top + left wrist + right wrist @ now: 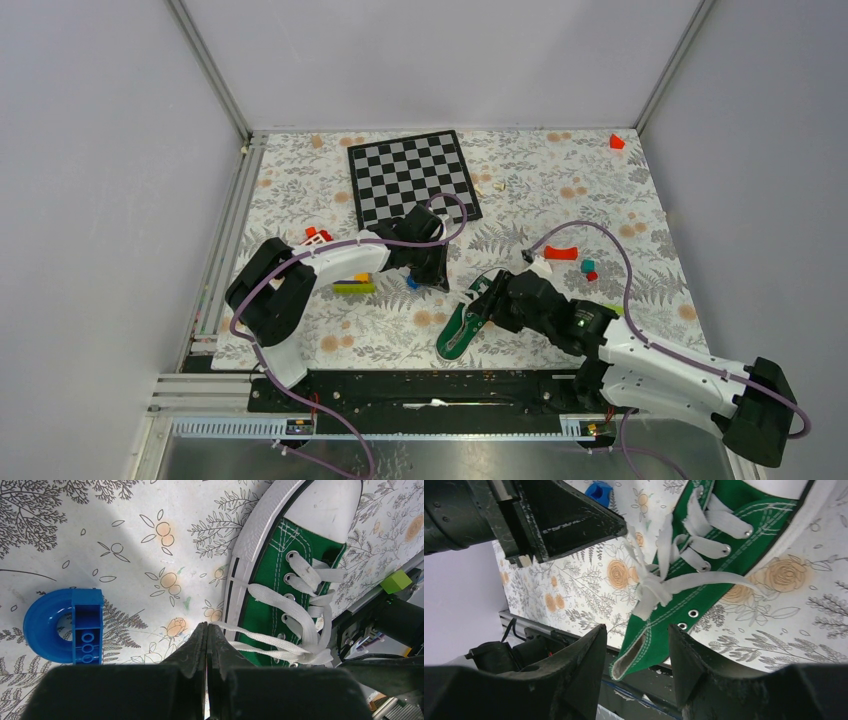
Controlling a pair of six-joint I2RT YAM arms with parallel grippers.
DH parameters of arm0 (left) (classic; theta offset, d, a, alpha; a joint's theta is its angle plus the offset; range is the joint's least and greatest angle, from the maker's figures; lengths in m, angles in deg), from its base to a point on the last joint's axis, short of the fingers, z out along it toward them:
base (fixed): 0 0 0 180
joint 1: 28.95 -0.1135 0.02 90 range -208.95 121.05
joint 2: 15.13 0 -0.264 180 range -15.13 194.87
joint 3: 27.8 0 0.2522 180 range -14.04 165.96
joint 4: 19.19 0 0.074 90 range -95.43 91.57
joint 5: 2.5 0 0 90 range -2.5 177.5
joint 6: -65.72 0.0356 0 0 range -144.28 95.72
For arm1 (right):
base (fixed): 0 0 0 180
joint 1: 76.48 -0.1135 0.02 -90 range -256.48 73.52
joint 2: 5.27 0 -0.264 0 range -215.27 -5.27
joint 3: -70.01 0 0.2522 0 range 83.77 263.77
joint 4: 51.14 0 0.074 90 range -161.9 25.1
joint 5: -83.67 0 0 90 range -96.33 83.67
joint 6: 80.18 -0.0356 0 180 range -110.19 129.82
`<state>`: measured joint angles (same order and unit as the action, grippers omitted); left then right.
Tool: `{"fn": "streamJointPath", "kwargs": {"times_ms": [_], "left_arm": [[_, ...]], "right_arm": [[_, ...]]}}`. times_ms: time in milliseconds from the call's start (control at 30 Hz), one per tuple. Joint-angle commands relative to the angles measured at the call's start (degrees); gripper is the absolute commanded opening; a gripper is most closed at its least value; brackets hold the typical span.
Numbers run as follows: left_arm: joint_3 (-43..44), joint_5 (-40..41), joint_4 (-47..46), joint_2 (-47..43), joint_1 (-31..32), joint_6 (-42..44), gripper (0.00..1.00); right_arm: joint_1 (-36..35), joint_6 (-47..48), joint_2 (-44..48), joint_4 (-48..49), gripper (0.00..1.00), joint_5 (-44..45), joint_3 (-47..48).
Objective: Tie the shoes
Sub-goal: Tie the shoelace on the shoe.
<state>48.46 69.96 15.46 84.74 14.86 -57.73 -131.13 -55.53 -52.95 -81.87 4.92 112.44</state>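
Note:
The green shoe [458, 330] lies on the flowered mat near the table's front edge, white toe cap pointing away from the left wrist camera [270, 595]. Its white laces [295, 615] are threaded and bunched in a loose knot [654, 587]. My left gripper [207, 626] is shut, and one lace end runs taut into its tips. It sits just left of the shoe [440, 280]. My right gripper [636, 629] stands open over the shoe's rear. The green heel end lies below its fingers, touching neither.
A blue arch block [50, 625] lies left of the left gripper. A chessboard [412, 177] is at the back, with red blocks [562, 252] and a yellow-green block [355, 285] nearby. The metal front rail [430, 385] runs right behind the shoe's heel.

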Motion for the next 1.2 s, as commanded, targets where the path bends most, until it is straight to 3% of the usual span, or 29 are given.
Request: {"fn": "streamJointPath", "kwargs": {"times_ms": [0, 467, 1167], "left_arm": [[1.73, -0.12, -1.02, -2.23, -0.41, 0.31, 0.0], [1.47, -0.06, -0.85, -2.4, -0.39, 0.58, 0.0], [0.76, -0.03, -1.2, -3.02, -0.46, 0.58, 0.0]], "right_arm": [[-0.54, 1.0, -2.43, 4.5, 0.54, -1.72, 3.22], [-0.5, -1.28, -4.5, 6.87, 0.47, -0.29, 1.15], [-0.54, -3.03, -4.99, 6.81, 0.48, 0.66, -0.91]]}}
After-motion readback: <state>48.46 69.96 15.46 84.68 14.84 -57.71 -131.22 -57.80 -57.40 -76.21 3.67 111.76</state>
